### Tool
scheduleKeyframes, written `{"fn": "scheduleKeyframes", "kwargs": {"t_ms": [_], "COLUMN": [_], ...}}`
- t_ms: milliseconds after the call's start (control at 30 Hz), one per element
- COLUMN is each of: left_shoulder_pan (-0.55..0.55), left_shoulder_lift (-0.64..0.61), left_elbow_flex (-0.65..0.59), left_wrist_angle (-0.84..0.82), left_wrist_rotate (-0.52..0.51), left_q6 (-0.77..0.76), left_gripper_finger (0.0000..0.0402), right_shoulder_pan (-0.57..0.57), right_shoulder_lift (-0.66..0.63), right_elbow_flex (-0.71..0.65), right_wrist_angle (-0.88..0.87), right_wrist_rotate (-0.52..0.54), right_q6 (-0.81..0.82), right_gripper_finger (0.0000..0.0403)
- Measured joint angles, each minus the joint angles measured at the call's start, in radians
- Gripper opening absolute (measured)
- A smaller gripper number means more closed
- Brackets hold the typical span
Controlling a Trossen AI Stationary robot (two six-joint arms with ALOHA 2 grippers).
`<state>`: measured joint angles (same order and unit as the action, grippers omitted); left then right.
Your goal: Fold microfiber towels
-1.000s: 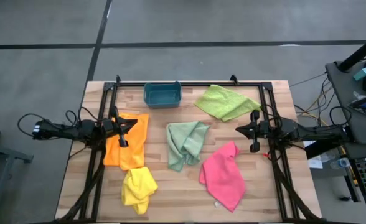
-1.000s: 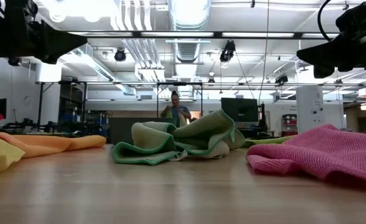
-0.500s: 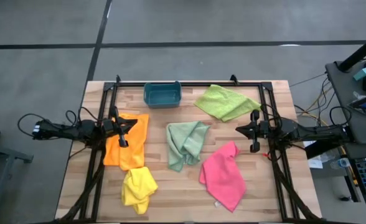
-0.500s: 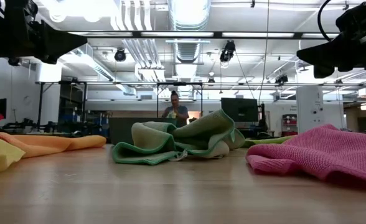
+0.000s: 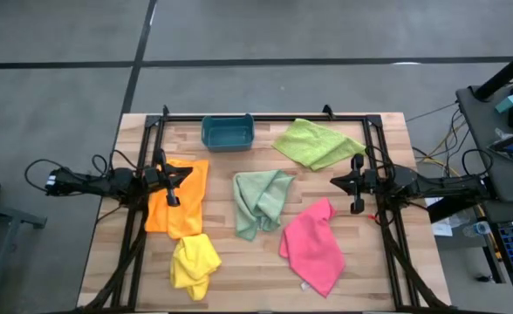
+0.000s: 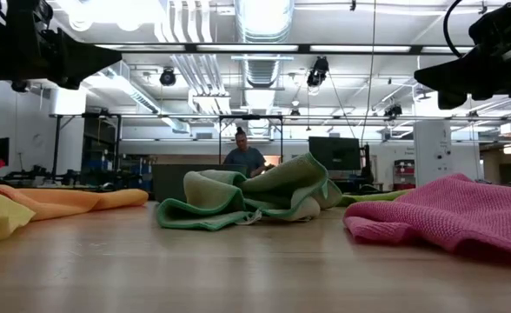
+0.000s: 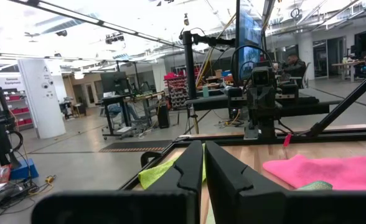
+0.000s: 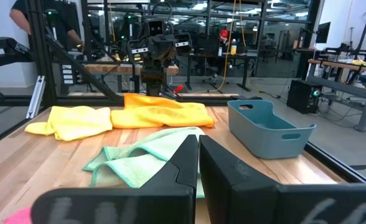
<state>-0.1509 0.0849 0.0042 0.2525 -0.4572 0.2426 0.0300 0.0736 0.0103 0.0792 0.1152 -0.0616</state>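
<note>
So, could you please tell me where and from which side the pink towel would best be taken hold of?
Probably at the raised corner of the pink towel nearest the right gripper, whose fingers are shut. The cloth bunches up into a peak there, while the rest spreads flatter toward the table's front edge. Coming down from above on the right arm's side looks the shortest, clearest approach.

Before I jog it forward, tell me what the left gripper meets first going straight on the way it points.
Probably nothing on the table: the shut left gripper hangs above the orange towel, pointing level across toward the right gripper. Its line passes over the mint towel, so the right arm comes first, though height is hard to judge.
</note>
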Motion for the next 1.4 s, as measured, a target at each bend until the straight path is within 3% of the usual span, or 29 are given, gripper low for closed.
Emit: {"fn": "scheduleKeyframes", "kwargs": {"t_ms": [600, 667, 767, 833, 900, 1200, 1333, 1400], "left_shoulder_pan": [0.0, 0.0, -0.002, 0.0, 0.001, 0.0, 0.0, 0.0], "left_shoulder_lift": [0.0, 0.0, 0.0, 0.0, -0.001, -0.002, -0.002, -0.002], "left_elbow_flex": [0.0, 0.0, 0.0, 0.0, 0.0, 0.0, 0.0, 0.0], "left_wrist_angle": [0.002, 0.031, 0.052, 0.097, 0.131, 0.202, 0.209, 0.209], "left_wrist_rotate": [0.0, 0.013, 0.077, 0.057, 0.055, 0.057, 0.059, 0.059], "left_q6": [-0.001, -0.113, -0.537, -0.593, -0.601, -0.612, -0.843, -0.883], "left_gripper_finger": [0.0004, 0.0004, 0.0004, 0.0004, 0.0004, 0.0004, 0.0004, 0.0004], "right_shoulder_pan": [0.0, 0.0, 0.0, 0.0, 0.0, 0.0, 0.0, 0.0], "right_shoulder_lift": [0.0, 0.0, 0.0, 0.0, 0.0, 0.006, 0.008, 0.008], "right_elbow_flex": [0.0, 0.0, 0.0, 0.0, 0.0, 0.0, 0.0, 0.0], "right_wrist_angle": [0.0, 0.0, -0.001, -0.018, -0.021, -0.022, -0.023, -0.023], "right_wrist_rotate": [0.0, -0.001, 0.067, 0.15, 0.196, 0.205, 0.209, 0.21], "right_q6": [0.002, 0.108, 0.524, 0.74, 0.843, 0.809, 0.748, 0.693], "right_gripper_finger": [0.0009, 0.0009, 0.0009, 0.0009, 0.0009, 0.0009, 0.0009, 0.0009]}}
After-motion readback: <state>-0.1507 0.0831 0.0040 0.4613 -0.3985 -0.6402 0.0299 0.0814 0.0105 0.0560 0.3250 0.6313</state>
